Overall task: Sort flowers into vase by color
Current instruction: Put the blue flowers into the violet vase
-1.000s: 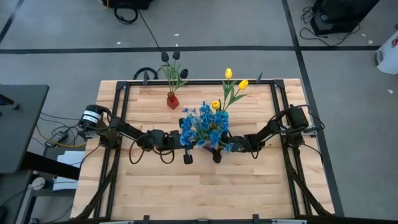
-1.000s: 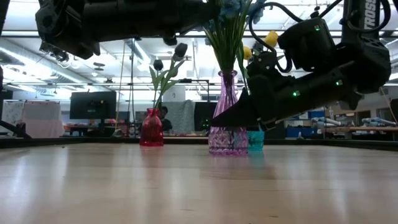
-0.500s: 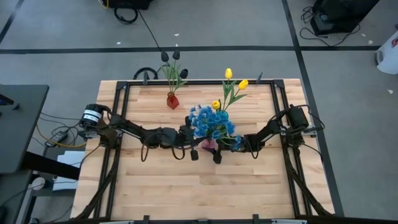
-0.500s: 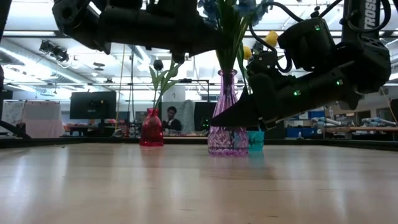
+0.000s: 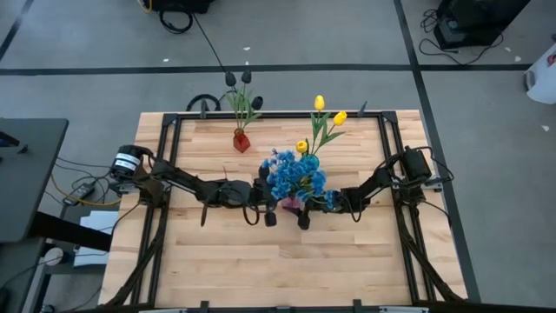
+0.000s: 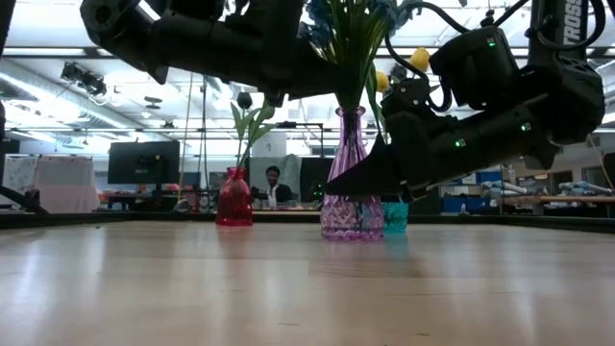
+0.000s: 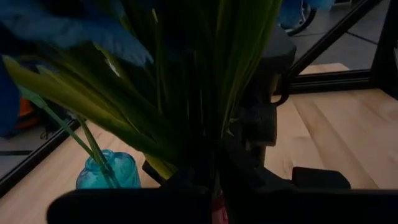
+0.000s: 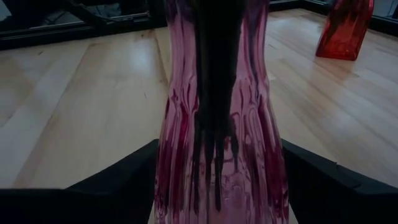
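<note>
A bunch of blue flowers (image 5: 295, 176) stands with its green stems (image 6: 354, 67) in the neck of a pink glass vase (image 6: 352, 187) at the table's middle. My left gripper (image 5: 271, 198) is shut on the stems above the vase. My right gripper (image 5: 301, 207) is part open round the vase low down. Dark tulips (image 5: 238, 80) stand in a red vase (image 5: 241, 140) at the far left. Yellow tulips (image 5: 327, 113) stand in a teal vase (image 7: 109, 172) behind the pink one. My left gripper pinches the bundled green stems (image 7: 208, 155) between its two fingers, above the vase mouth, coming level from the table's left and lying across them. The stems stand nearly upright with their lower ends inside the pink vase. My right gripper holds the pink vase's lower body (image 8: 217, 143) between its two fingers (image 8: 118, 180), one on each side, coming level from the table's right. The vase stands upright on the table.
A black frame (image 5: 174, 122) runs round the tabletop. The teal vase (image 6: 395, 215) stands close behind the pink vase, and the red vase farther off at the back left. Bare wood (image 5: 278, 269) lies on the near half of the table. A person (image 6: 276, 183) sits far behind the table.
My left gripper has gone down with the blue flowers. The bunch has moved down with it and now stands over the pink vase. My right gripper and the vase have kept still.
</note>
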`<act>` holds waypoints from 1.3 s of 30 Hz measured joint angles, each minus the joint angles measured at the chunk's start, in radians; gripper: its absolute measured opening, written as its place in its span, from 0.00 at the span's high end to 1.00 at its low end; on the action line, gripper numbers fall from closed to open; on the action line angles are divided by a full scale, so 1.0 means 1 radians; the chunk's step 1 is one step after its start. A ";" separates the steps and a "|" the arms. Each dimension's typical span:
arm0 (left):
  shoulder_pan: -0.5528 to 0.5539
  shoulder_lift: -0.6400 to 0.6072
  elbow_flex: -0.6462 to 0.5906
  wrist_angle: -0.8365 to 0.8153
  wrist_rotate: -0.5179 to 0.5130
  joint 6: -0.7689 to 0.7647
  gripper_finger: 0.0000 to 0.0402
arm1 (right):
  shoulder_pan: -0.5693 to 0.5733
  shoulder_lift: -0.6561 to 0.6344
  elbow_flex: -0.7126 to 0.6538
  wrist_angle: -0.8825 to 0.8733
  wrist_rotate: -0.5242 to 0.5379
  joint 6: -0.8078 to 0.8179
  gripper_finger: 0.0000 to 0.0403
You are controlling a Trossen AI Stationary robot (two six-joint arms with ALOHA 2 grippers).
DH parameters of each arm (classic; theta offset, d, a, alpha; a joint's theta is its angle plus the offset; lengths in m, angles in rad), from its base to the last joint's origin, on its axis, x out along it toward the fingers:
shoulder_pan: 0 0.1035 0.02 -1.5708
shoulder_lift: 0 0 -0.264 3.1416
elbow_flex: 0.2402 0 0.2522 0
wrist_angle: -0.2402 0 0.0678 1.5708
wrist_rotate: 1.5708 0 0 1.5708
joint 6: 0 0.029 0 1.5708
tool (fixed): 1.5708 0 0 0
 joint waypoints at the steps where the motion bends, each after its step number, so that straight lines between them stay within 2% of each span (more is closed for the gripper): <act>1: 0.000 0.000 0.000 -0.007 -0.001 -0.001 0.96 | 0.000 0.000 0.000 0.000 0.000 0.000 0.25; 20: -0.001 0.001 -0.002 -0.067 0.001 0.026 0.94 | 0.000 0.000 0.000 -0.001 0.004 0.007 0.25; 23: -0.001 -0.007 -0.005 -0.077 0.003 0.027 0.88 | 0.000 0.000 -0.001 -0.001 0.006 0.007 0.25; 31: -0.003 -0.088 -0.014 -0.179 0.023 0.049 0.61 | 0.000 0.000 -0.003 0.001 0.010 0.014 0.25; 34: -0.004 -0.105 -0.011 -0.177 0.032 0.045 0.58 | 0.000 0.000 -0.002 0.002 0.009 0.012 0.25; 39: -0.004 -0.105 -0.010 -0.153 0.026 0.029 0.57 | -0.001 0.000 -0.002 0.002 0.008 0.011 0.25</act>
